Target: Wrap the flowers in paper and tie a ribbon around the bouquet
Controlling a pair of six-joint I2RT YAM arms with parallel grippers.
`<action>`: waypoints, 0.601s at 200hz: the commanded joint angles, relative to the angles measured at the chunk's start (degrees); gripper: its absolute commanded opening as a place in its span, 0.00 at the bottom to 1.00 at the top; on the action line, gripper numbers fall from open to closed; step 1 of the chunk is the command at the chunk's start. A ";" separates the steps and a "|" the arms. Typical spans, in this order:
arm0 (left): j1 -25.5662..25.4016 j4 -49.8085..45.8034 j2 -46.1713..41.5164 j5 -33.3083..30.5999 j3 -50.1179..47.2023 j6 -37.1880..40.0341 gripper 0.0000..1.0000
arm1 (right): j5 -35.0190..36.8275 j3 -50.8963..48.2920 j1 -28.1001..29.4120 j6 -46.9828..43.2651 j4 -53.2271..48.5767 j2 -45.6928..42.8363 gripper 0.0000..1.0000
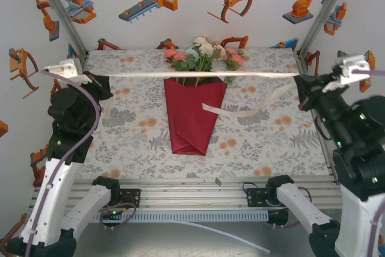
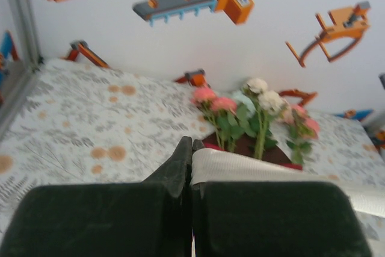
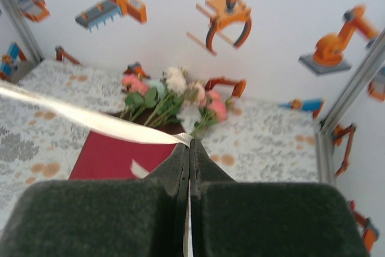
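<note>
- left gripper (image 2: 191,144) and right gripper (image 3: 190,144) both pinched shut on long cream-white satin ribbon (image 1: 198,75), stretched over crimson paper-cone bouquet (image 1: 194,112)
- ribbon looks floppy and slick: grip near the ends

One bouquet (image 1: 194,115), one ribbon (image 1: 180,74) and two tools (image 2: 191,146) (image 3: 189,147).

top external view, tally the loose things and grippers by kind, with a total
Dark crimson paper cone: 1
Bunch of pink, white and pale green flowers: 1
Cream-white satin ribbon: 1
Small green fallen leaf: 1
Black left gripper and right gripper: 2
Total: 6
</note>
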 commanded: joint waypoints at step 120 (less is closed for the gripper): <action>23.11 -11.00 16.32 -4.44 -17.68 -37.18 0.00 | -44.12 -54.56 17.37 22.85 29.00 20.46 0.24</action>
